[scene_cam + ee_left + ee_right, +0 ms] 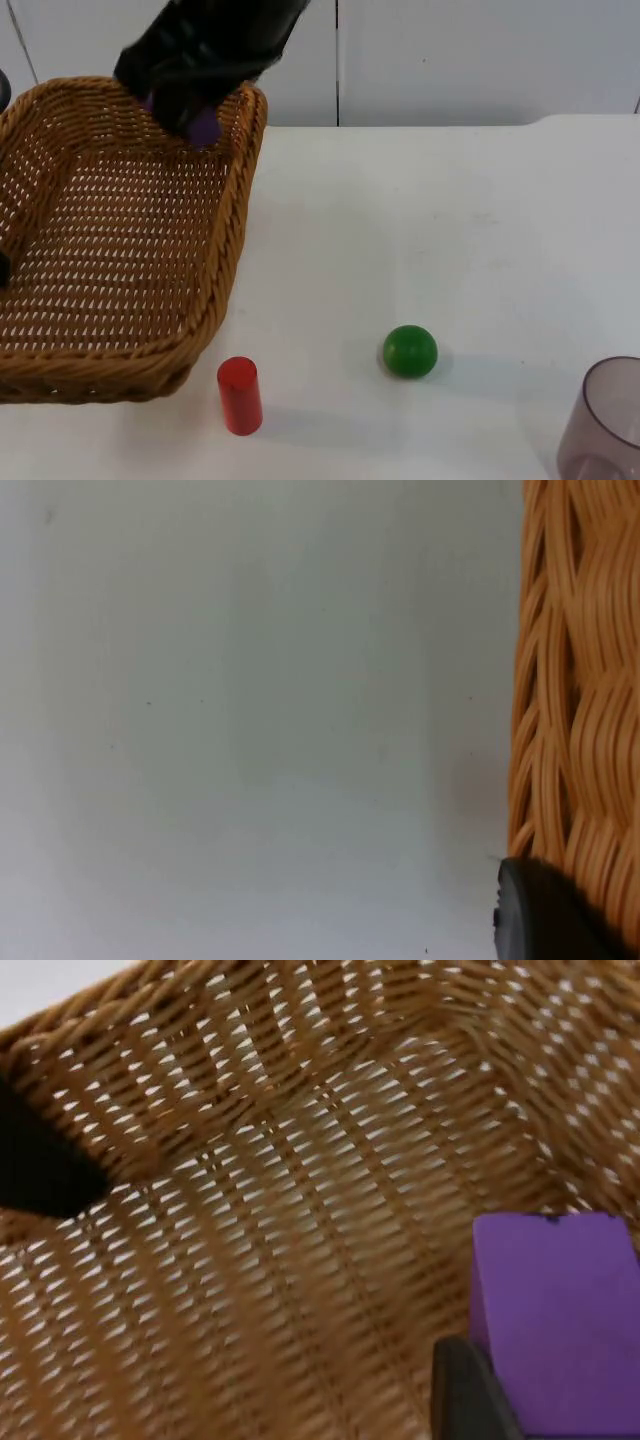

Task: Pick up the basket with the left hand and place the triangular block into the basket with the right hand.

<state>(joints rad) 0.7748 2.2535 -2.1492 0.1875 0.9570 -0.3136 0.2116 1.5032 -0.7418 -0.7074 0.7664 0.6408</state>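
The woven wicker basket (pixel 240 220) takes up the left of the table in the top view, its far end raised. My left gripper (pixel 3 268) is at the basket's left rim, shut on it; the weave (pixel 575 680) runs right beside its fingertip (pixel 540 915). My right gripper (pixel 195 112) hangs over the basket's far right corner, shut on a purple block (pixel 205 128). In the right wrist view the purple block (pixel 555 1320) sits against a black finger (pixel 470 1390), a little above the basket's floor (pixel 300 1210). The block's full shape is hidden.
A red cylinder (pixel 240 395) stands upright just off the basket's near right corner. A green ball (pixel 410 351) lies to its right. A translucent grey-purple cup (pixel 605 420) stands at the near right corner. The grey partition wall closes the table's far side.
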